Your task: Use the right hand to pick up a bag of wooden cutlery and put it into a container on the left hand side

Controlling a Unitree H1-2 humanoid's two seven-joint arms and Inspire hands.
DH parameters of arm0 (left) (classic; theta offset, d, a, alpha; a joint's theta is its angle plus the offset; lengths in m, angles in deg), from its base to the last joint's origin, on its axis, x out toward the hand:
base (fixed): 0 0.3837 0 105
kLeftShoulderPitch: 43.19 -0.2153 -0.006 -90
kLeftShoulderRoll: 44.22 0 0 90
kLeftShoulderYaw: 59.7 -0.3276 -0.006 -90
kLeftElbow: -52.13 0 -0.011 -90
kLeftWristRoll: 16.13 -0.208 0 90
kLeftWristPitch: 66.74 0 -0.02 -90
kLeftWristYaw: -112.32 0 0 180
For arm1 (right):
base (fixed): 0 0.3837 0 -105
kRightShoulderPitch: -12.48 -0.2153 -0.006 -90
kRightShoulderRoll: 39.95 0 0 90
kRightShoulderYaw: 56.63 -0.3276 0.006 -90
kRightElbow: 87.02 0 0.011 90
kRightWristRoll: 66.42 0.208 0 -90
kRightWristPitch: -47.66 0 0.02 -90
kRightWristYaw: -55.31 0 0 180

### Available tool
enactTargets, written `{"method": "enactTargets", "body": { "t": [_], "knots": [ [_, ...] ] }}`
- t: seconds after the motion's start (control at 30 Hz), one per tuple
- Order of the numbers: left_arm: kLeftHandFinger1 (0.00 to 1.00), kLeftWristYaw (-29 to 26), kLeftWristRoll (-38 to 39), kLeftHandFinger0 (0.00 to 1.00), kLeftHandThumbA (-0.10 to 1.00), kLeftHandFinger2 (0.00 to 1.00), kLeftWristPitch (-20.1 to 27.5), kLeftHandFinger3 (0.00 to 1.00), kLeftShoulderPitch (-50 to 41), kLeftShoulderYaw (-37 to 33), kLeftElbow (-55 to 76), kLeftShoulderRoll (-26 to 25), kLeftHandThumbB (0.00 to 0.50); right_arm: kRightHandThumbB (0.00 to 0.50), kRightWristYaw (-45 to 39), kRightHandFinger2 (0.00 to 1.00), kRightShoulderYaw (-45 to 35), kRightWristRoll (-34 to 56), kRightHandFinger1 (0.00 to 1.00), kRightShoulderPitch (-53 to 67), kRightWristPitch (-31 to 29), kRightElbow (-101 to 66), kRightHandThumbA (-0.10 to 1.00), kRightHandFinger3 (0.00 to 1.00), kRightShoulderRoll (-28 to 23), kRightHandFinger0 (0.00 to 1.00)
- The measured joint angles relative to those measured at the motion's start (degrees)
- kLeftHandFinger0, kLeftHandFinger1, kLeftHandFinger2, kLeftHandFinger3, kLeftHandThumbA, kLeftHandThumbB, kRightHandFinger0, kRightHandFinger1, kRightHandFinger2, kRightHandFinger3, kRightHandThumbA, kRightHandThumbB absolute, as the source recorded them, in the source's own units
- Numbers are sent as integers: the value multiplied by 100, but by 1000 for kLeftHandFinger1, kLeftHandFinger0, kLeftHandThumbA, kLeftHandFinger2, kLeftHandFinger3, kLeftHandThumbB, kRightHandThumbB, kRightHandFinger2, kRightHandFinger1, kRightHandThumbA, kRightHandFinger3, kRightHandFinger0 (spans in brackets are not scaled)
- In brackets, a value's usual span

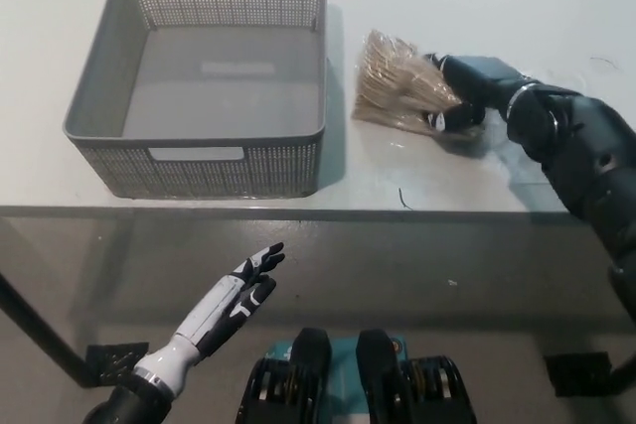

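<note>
A clear bag of wooden cutlery point(396, 84) hangs just right of the grey mesh basket point(201, 159), lifted a little above the white table point(497, 7). My black right hand point(462, 96) is shut on the bag's right end, with the arm stretching in from the lower right. The basket stands at the table's left with nothing inside it. My white left hand point(231, 305) rests low in front of the table edge, its fingers spread and holding nothing.
The table's front edge point(397, 212) runs across the middle of the view. A small dark thread point(402, 198) lies near that edge, right of the basket. Bare tabletop lies behind and right of the bag.
</note>
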Motion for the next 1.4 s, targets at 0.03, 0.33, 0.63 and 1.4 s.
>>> {"method": "enactTargets", "body": {
  "t": [0.03,0.33,0.63,1.4],
  "knots": [
    [1000,4,0,1000,1000,1000,0,1000,4,-3,0,0,337,99,19,933,-147,74,576,-1,-32,1,-100,1000,-1,91],
    [1000,14,0,1000,1000,1000,1,1000,25,-19,-44,5,318,112,139,940,-1781,956,574,-97,-87,-22,-100,933,-6,76],
    [1000,12,-15,1000,1000,1000,6,1000,-3,-21,-155,9,320,115,137,863,-2961,1763,601,-278,-83,-253,-100,828,-2,177],
    [1000,12,-45,1000,1000,1000,1,1000,-396,-47,-137,52,324,186,-20,756,-2925,2595,402,-901,-73,-1143,-100,701,1381,0]
  ]
}}
